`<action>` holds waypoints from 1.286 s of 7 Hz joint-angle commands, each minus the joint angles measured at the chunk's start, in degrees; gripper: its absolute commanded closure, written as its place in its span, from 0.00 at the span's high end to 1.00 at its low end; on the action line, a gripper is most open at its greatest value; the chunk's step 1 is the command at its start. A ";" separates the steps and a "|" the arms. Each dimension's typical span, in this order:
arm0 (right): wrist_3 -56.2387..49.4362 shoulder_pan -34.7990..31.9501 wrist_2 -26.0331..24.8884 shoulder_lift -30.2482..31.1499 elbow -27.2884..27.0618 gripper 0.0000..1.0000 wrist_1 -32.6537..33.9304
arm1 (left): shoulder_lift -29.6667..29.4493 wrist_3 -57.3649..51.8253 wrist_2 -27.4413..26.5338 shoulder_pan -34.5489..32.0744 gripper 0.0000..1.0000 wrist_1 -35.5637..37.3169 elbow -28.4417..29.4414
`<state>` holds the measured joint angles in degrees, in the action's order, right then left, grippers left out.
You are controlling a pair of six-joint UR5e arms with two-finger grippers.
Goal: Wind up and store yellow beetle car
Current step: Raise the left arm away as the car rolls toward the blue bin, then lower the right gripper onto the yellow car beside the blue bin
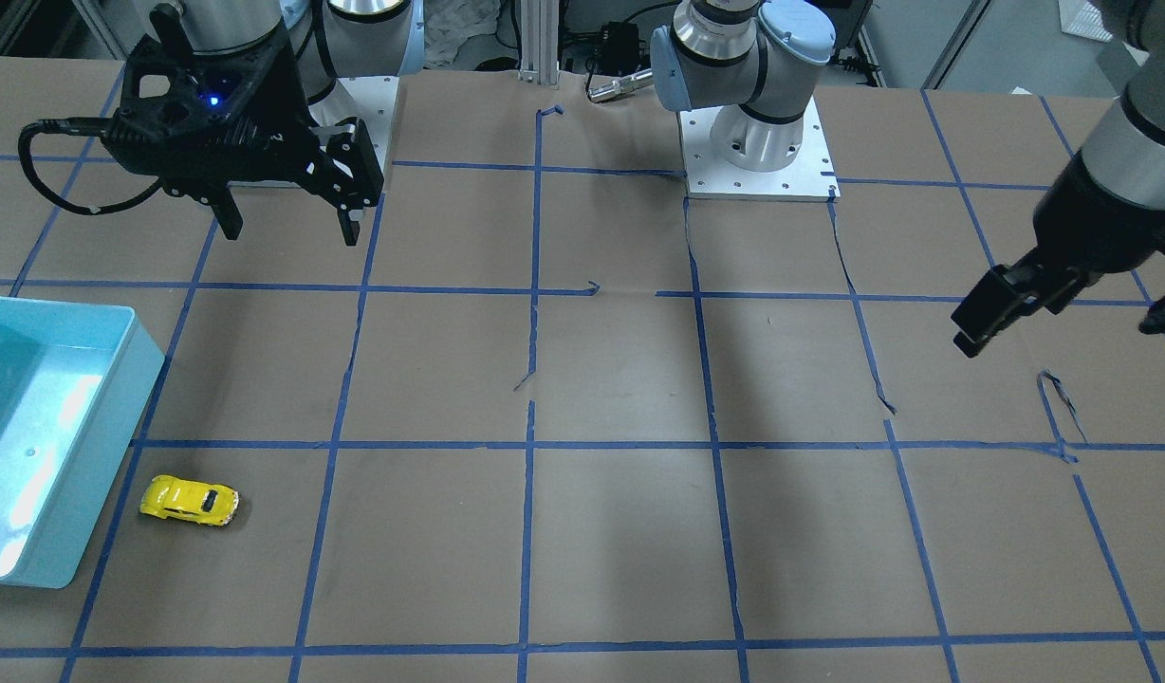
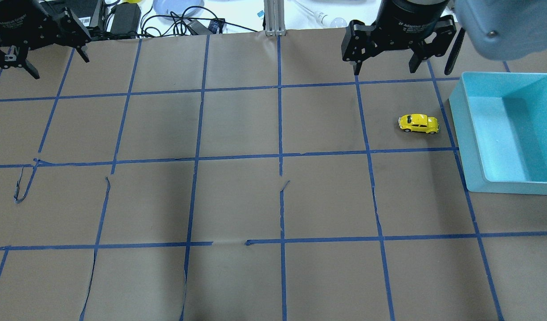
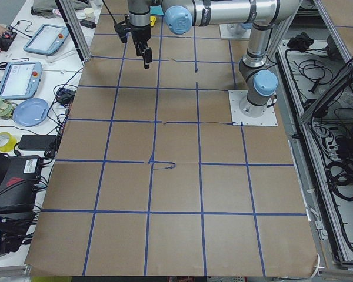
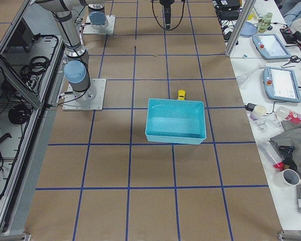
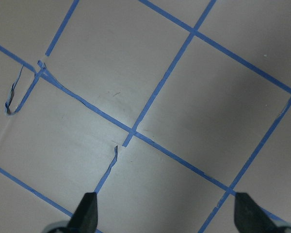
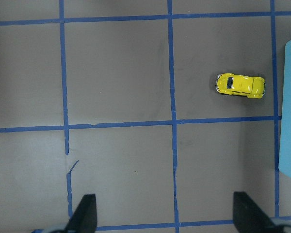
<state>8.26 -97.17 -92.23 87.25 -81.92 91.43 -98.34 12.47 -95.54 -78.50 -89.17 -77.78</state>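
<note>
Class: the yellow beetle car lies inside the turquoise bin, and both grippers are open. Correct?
No: the yellow beetle car stands on the table beside the turquoise bin, as the overhead view shows. The left gripper and right gripper are open.

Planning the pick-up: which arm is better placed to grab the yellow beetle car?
Right. The right pincer, open, hangs near the yellow beetle car; the left pincer is far across the table.

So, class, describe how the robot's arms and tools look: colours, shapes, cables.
Both arms are silvery tubes with pale blue joint caps. The left tool and right tool are black, angular, two-fingered. A black cable loops from the right one, whose mount shows a blue light.
</note>
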 commanded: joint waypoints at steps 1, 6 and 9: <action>-4.09 -0.13 0.04 -2.86 -0.26 1.00 -0.81 | 2.35 -1.48 -0.35 -7.51 1.00 -0.91 -0.61; -42.62 6.01 -0.66 -15.95 -7.70 1.00 13.26 | 4.55 -6.56 2.71 -10.54 1.00 -1.28 -8.25; -79.98 13.38 -0.58 -23.69 -8.61 1.00 27.19 | 6.14 -13.35 4.31 -9.84 1.00 -1.53 -9.57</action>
<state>-58.27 -87.14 -92.94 66.45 -90.56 114.37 -92.67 0.49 -91.52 -88.64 -90.65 -86.60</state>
